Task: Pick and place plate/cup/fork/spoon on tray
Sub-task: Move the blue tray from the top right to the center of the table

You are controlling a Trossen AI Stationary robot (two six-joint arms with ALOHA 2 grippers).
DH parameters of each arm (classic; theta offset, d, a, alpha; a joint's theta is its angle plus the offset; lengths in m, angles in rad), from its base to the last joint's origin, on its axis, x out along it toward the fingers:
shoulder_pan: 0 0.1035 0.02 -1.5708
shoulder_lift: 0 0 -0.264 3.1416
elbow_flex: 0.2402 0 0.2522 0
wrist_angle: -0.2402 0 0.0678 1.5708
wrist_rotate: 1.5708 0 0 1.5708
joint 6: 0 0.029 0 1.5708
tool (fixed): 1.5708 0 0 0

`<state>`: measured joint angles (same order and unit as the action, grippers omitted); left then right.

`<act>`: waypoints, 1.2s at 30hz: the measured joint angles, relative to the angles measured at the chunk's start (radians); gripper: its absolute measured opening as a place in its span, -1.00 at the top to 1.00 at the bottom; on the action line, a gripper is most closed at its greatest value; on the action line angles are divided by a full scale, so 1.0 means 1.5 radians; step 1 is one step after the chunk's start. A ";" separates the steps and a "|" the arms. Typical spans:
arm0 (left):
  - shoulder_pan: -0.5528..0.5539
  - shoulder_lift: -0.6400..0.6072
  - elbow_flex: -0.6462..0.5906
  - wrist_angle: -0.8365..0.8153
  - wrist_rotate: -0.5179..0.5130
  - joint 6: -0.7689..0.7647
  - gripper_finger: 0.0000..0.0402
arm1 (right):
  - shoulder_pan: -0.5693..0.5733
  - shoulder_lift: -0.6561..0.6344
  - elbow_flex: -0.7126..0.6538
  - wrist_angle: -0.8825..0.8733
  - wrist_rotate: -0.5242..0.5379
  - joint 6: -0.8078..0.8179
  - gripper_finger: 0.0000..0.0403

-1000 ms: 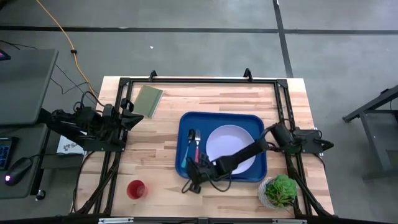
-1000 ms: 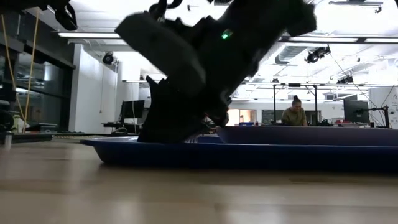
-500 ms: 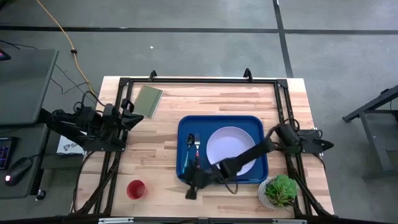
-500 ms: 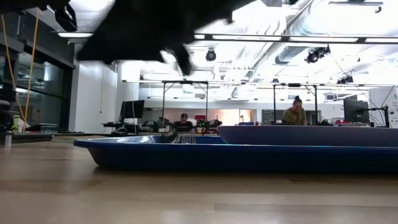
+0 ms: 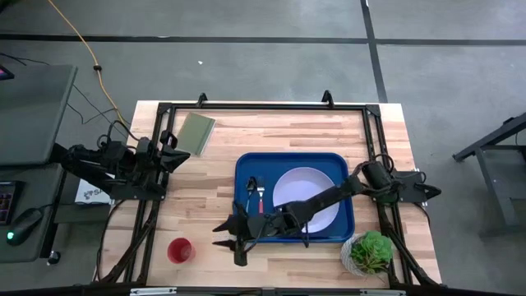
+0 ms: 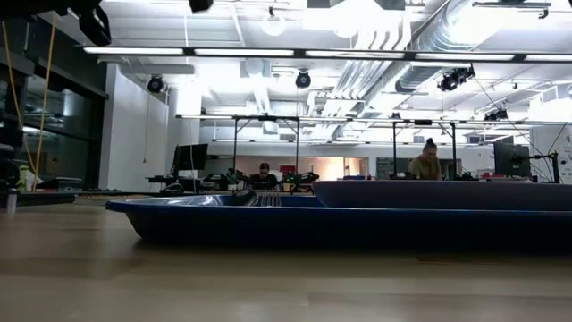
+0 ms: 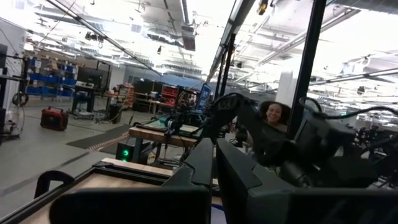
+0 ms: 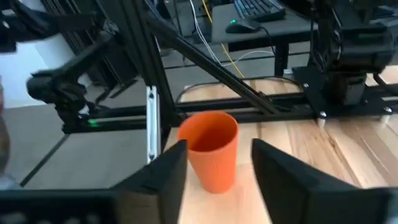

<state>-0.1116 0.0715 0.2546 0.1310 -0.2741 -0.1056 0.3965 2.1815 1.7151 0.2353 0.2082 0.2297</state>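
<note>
The red cup (image 5: 180,250) stands upright on its base near the table's front left. My right gripper (image 5: 216,236) is open just to the cup's right, level, with its fingers pointing at it. In the right wrist view the cup (image 8: 212,150) shows ahead of the two fingers, untouched. The blue tray (image 5: 243,168) lies right of centre and holds the pale plate (image 5: 306,196), the teal-handled spoon (image 5: 251,196) and the pink-handled fork (image 5: 261,199). My left gripper (image 7: 215,167) is shut and waits at the table's left edge (image 5: 168,158).
A potted green plant (image 5: 370,252) stands at the front right corner, beside the tray. An olive-green rectangle (image 5: 196,132) lies at the back left. Black frame rails (image 5: 263,107) run along the table's far, left and right edges. People (image 6: 425,161) sit far behind.
My right gripper has left the tray's near left corner, risen out of the low view and gone toward the table's left edge and the cup. It has turned so its fingers point left, and it has opened.
</note>
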 joint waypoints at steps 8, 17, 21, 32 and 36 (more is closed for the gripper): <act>0.000 0.000 0.000 0.002 -0.001 -0.002 0.99 | 0.002 0.113 0.150 -0.039 -0.092 -0.008 -0.22; 0.000 0.000 0.000 0.001 0.000 -0.002 0.99 | -0.030 0.234 0.383 -0.247 -0.101 0.016 -0.23; 0.000 0.000 0.000 0.001 0.000 -0.002 0.99 | -0.040 0.229 0.364 -0.250 -0.094 0.082 -0.23; -0.001 0.031 -0.001 -0.051 0.000 -0.055 0.99 | -0.044 0.247 0.364 -0.303 -0.087 -0.001 -0.23; -0.001 0.079 -0.001 -0.039 -0.013 -0.051 0.99 | -0.046 0.216 0.364 -0.452 0.032 -0.061 -0.09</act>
<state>-0.1123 0.1906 0.2536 0.0731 -0.2939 -0.1822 0.3283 2.5049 2.2604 -0.4425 0.2564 0.1382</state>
